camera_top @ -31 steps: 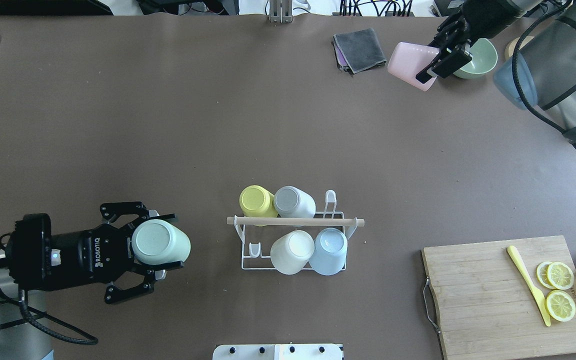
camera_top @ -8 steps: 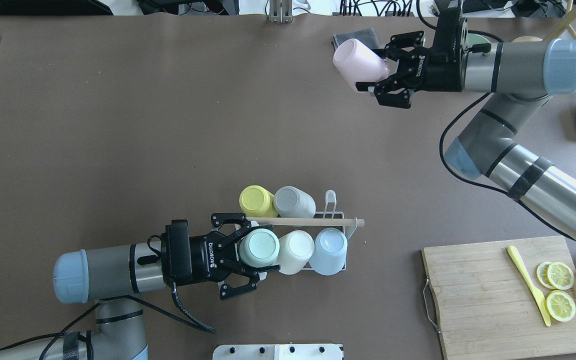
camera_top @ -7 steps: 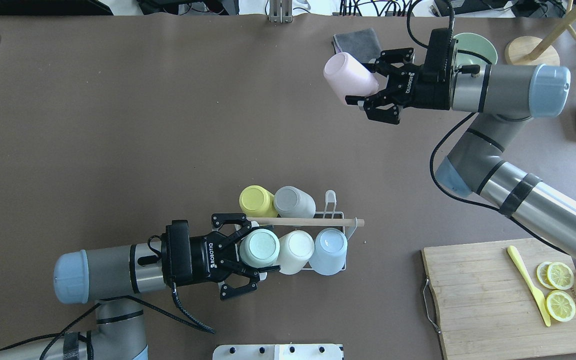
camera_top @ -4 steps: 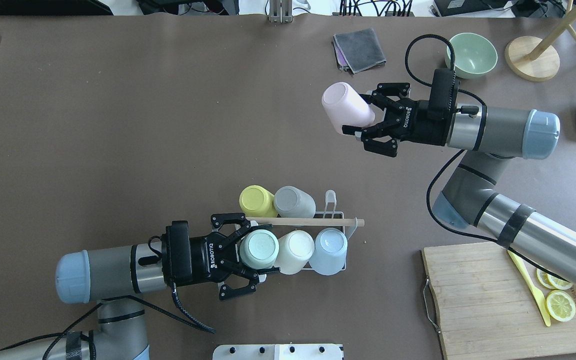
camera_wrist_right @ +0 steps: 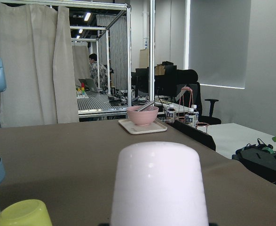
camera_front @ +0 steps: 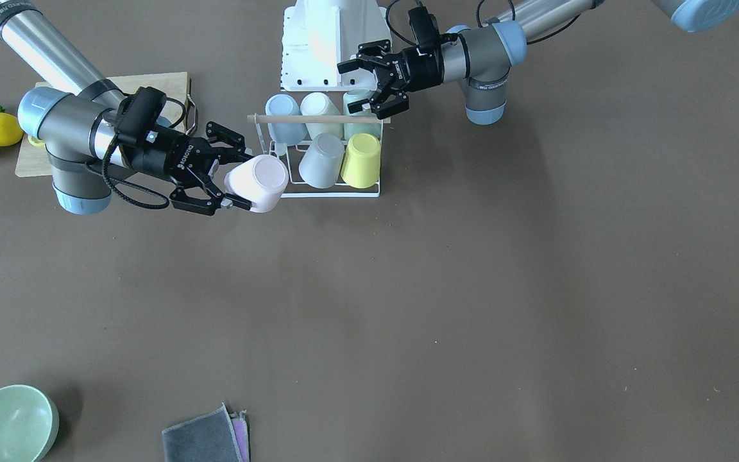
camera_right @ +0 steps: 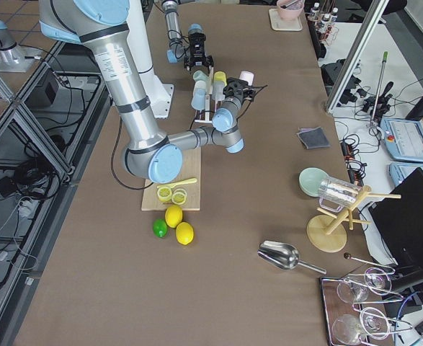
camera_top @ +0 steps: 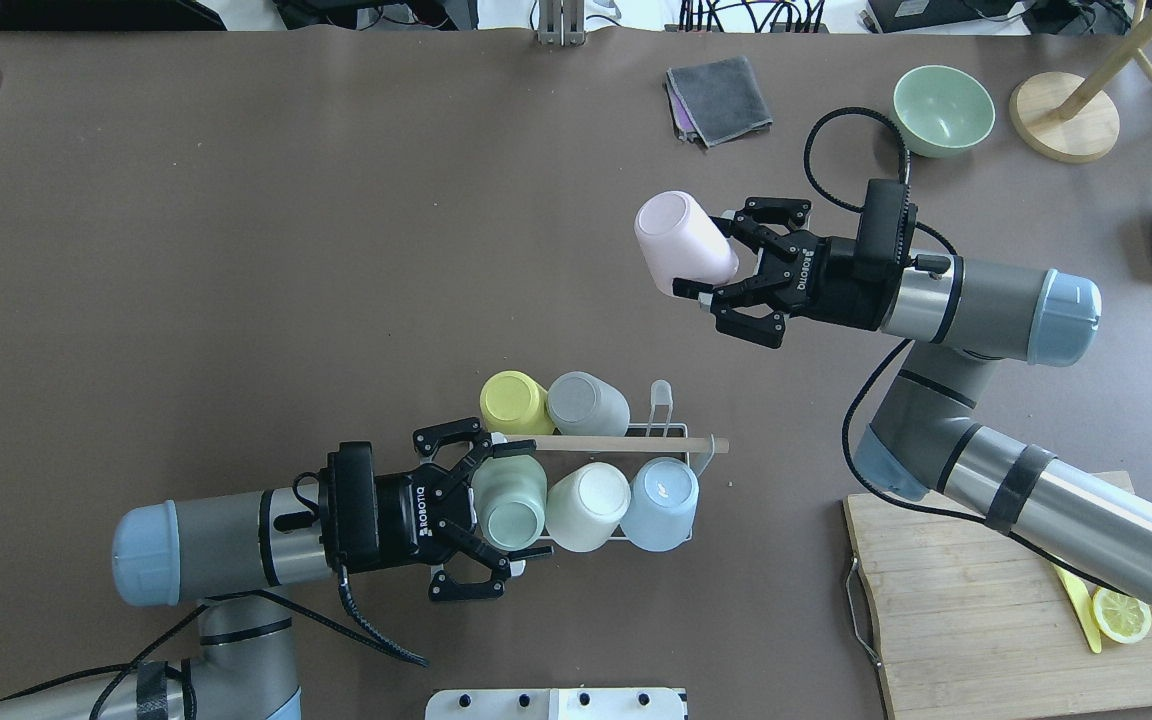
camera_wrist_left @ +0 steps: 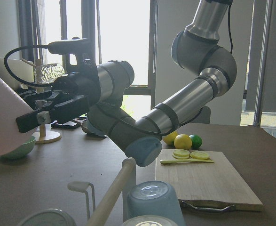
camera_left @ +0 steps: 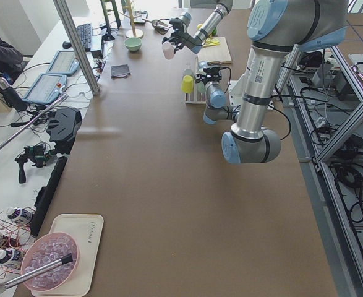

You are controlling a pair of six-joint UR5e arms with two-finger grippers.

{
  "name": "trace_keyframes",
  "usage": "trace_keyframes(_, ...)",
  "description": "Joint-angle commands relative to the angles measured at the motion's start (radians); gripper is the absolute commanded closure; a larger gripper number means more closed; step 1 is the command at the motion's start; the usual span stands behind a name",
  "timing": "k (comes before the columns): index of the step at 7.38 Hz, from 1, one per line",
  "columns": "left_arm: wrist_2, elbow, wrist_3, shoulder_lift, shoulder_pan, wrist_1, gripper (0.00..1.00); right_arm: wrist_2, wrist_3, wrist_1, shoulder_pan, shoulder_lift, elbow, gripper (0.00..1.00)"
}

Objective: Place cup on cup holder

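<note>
Left gripper [camera_top: 531, 498] reaches in at the near left end of the cup holder [camera_top: 661, 393], its two fingers flanking a mint cup [camera_top: 506, 490], one on each side. That cup is bottom-up and tilted in the rack's near row, just beside a cream cup [camera_top: 586, 492], with a pale blue cup [camera_top: 658, 490] next along. Both fingers run close along the mint cup's wall, but whether they press on it or stand just off it cannot be told. The wooden rod [camera_top: 626, 442] crosses the top of the rack between the two rows. Beyond it a yellow cup [camera_top: 514, 402] and a grey cup [camera_top: 588, 403] sit upturned side by side, and one prong [camera_front: 274, 149] at the far right corner is bare.

Right gripper [camera_top: 706, 255] is clamped on a pink cup [camera_top: 681, 240], a finger on each side of its wall, the cup bottom-up and tilted. It hangs in the air on the far side of the rack, toward the bare-prong end. The overhead view shows it clear of the holder, while in the front-facing view it overlaps the rack's corner by that prong.

A wooden cutting board [camera_top: 966, 590] with a lemon slice [camera_top: 1121, 615] lies on the robot's right of the rack, and a green bowl [camera_top: 943, 110] and a grey cloth [camera_top: 719, 100] sit near the table's far edge.
</note>
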Motion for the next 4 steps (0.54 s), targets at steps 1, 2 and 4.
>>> trace_keyframes(1,0.0,-0.003,-0.001,0.001,-0.002,-0.002,0.01,-0.038,-0.021,-0.002,-0.086,-0.04,0.07,0.61)
trace_keyframes(2,0.0,-0.01,-0.007,0.001,-0.005,-0.002,0.01,-0.084,-0.058,0.002,-0.133,-0.051,0.079,0.62)
trace_keyframes(4,-0.005,-0.052,-0.015,0.01,-0.04,0.021,0.01,-0.086,-0.066,0.004,-0.141,-0.078,0.086,0.62)
